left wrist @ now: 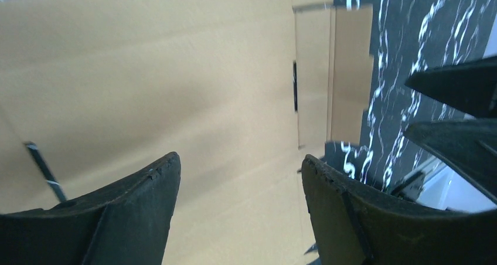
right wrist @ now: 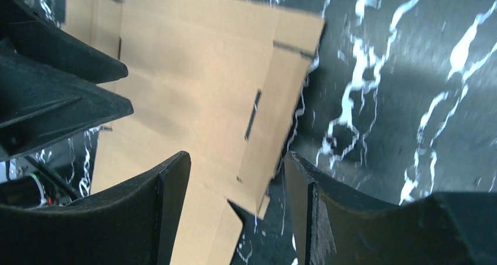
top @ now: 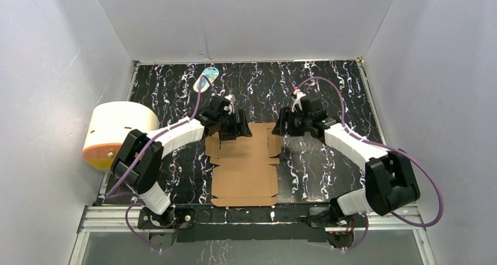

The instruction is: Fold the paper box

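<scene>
Top external: box (top: 244, 171) lies flat and unfolded on the table (top: 328, 89), a brown die-cut sheet with flaps and tabs along its sides, its near edge close to the arm bases. Left gripper (top: 239, 129) sits over the box's far-left corner. Right gripper (top: 281, 126) sits at the box's far-right corner, just off its side flap. Neither gripper touches the cardboard. A white-and-orange cylinder (top: 117, 133) lies well to the left of the box, against the wall. A small teal-white packet (top: 206, 77) lies beyond the box, toward the far left of the table.

Left wrist: left gripper (left wrist: 240, 159) has its fingers (left wrist: 146, 194) spread wide with nothing between them. The box (left wrist: 146, 71) fills the space below, a slot cut near its right flap. Past the box's right edge, the marbled table (left wrist: 398, 71) shows, and the right gripper (left wrist: 457, 118) stands there.

Right wrist: right gripper (right wrist: 237, 156) is likewise spread wide and holds nothing. Below the gap run the box's (right wrist: 193, 71) side flap and edge, with the table (right wrist: 398, 101) beside them. Across the box, the left gripper (right wrist: 53, 95) hangs over the cardboard.
</scene>
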You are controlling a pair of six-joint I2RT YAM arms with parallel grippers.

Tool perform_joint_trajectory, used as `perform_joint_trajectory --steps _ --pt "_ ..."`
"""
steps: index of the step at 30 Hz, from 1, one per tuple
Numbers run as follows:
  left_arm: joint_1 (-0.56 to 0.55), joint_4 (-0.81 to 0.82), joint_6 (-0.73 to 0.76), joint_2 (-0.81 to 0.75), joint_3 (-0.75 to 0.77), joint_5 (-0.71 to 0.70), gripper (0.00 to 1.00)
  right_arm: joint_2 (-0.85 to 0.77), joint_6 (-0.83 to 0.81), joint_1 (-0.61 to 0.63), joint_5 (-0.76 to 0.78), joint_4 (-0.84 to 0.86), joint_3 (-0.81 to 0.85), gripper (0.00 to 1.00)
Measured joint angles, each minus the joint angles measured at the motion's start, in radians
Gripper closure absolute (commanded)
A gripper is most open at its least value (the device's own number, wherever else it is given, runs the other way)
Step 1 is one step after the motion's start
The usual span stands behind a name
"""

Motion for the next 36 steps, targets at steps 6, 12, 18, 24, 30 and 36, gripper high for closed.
perform_joint_trajectory --steps 6,12,18,24,30,36 --pt "-0.111 -0.007 -0.010 -0.029 -0.083 -0.014 0.27 -0.114 0.051 0.005 -0.021 -0.013 -0.147 0.31" --pt "-0.123 -0.023 -0.024 -0.027 -0.119 -0.030 0.27 -0.204 0.111 0.033 -0.032 -0.008 -0.248 0.31" --pt "-0.123 0.003 -0.039 -0.011 -0.119 -0.038 0.27 -0.195 0.177 0.109 -0.003 0.004 -0.311 0.31" --pt "-0.123 0.021 -0.053 -0.001 -0.119 -0.037 0.27 -0.174 0.240 0.162 0.067 0.029 -0.331 0.31" --pt "-0.123 0.030 -0.064 0.002 -0.119 -0.036 0.27 -0.148 0.291 0.199 0.150 0.032 -0.332 0.31" --pt "-0.123 0.040 -0.069 0.005 -0.119 -0.034 0.27 -0.116 0.322 0.222 0.159 0.071 -0.331 0.31"
